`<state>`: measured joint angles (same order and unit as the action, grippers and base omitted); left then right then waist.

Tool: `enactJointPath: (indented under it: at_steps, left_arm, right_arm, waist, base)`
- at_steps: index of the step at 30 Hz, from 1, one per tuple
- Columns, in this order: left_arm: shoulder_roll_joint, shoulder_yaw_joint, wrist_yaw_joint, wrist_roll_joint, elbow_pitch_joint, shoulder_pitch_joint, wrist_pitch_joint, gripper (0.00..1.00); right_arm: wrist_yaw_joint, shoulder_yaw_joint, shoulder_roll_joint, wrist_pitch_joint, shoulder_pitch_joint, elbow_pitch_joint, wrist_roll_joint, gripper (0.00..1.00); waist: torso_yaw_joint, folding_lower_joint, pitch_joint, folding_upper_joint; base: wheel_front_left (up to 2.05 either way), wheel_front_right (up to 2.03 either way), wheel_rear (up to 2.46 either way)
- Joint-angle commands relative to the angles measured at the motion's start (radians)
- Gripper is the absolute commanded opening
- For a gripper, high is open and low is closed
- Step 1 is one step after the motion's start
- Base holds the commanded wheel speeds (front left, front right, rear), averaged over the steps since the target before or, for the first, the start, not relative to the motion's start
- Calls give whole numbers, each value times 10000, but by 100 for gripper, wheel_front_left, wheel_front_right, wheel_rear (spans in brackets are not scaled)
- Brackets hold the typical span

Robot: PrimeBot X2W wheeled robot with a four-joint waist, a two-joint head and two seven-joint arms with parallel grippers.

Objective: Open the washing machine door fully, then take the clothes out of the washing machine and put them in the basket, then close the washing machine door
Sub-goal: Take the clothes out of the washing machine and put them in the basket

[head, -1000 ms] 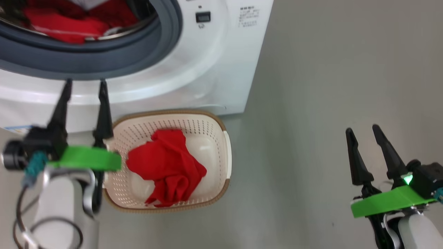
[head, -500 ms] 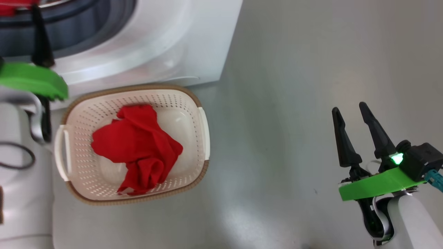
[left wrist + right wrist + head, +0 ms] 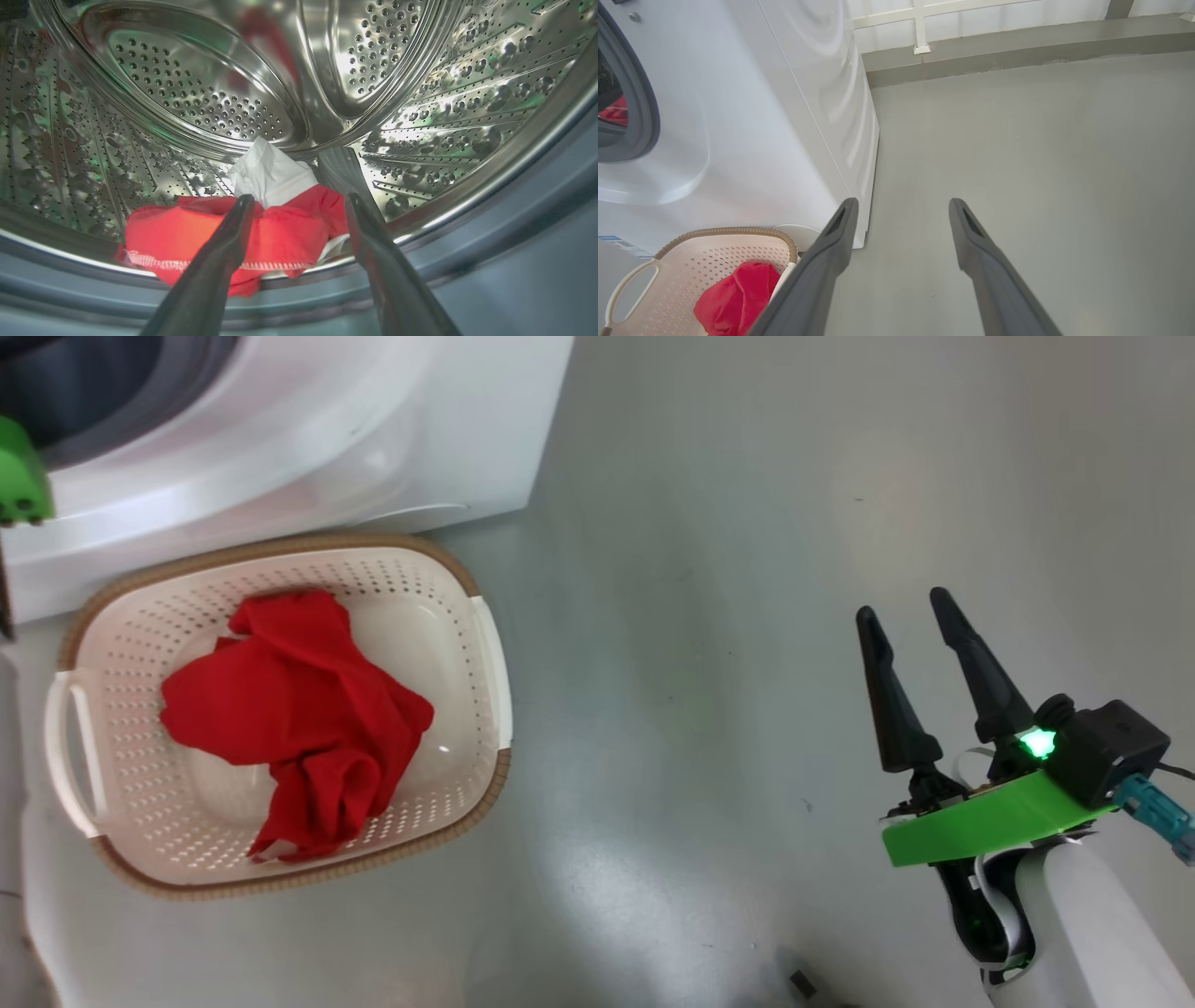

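The washing machine (image 3: pixel 373 439) stands on a smooth grey floor (image 3: pixel 747 523). To the right of its white corner the floor lies open and bare as far as a low ledge and a white rail (image 3: pixel 920 28) at the wall. The basket (image 3: pixel 280 543) sits on the floor just in front of the machine, its back rim close under the rounded front panel. It is cream plastic with rows of small holes, a brown woven-look rim and white loop handles. A crumpled red cloth (image 3: pixel 299 709) lies in the middle of it.

The left tool (image 3: pixel 299 198) reaches into the mouth of the shiny steel drum (image 3: pixel 210 93), which is dotted with holes and ribbed. Its two fingers are spread apart with nothing between them, just above a red garment (image 3: pixel 280 233) with white stitched trim. The garment is heaped at the drum's front lip against the grey rubber ring (image 3: pixel 514 224), and a white piece (image 3: pixel 271 175) sticks up behind it.

The right tool (image 3: pixel 901 604) hangs over bare floor, well apart from the basket, with its fingers wide and empty.

A blue-edged label (image 3: pixel 619 242) sits low on the machine's front; its print is too small to read.
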<state>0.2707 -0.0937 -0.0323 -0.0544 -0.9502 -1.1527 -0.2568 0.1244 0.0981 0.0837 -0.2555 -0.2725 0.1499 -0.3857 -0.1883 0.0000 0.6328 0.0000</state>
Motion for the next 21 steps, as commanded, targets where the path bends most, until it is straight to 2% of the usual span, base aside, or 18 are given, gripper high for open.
enactJointPath:
  at_steps: [1, 9, 14, 21]
  left_arm:
    - [673, -59, -185, -121, 93, -231, -49, 100]
    - [1182, 32, -485, -128, -998, -714, -49, 100]
    - [1433, 138, -483, -72, -2000, -1087, -49, 100]
    - [1603, 319, -537, -56, -2466, -1413, -49, 100]
  right_arm:
    - [63, 286, -12, -63, 35, -199, -104, 100]
    - [63, 537, -26, -63, -18, -202, -143, 100]
    - [63, 626, -16, -63, -15, -235, -176, 100]
    - [63, 692, -1, -63, -65, -312, -198, 100]
  waist:
    - [-171, 0, 108, 0]
    - [-448, 0, 274, 0]
    - [-574, 0, 381, 0]
    - [-638, 0, 443, 0]
  base:
    - [0, 0, 0]
    - [0, 0, 0]
    - [0, 0, 0]
    - [0, 0, 0]
